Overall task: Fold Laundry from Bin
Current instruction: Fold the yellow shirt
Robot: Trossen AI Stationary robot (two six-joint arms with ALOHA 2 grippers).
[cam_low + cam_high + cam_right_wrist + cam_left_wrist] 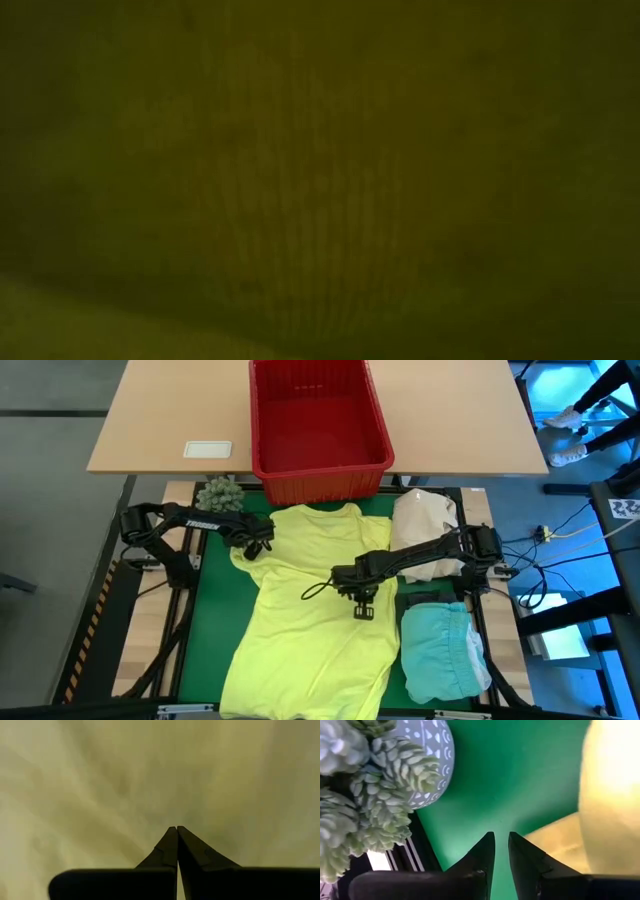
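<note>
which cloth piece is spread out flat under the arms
The bright yellow shirt, laid open across the green mat; the light turquoise garment and cream-white cloth bundle sit bunched beside it.

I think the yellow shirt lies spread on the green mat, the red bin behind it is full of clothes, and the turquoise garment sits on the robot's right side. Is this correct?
Not quite. The red bin is empty, as the high view shows. The rest holds: the yellow shirt lies spread on the green mat, and the turquoise garment sits on the robot's right side.

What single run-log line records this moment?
yellow shirt spread flat on mat | left tool at its sleeve, narrow gap | right tool shut, over shirt middle | bin empty
</note>
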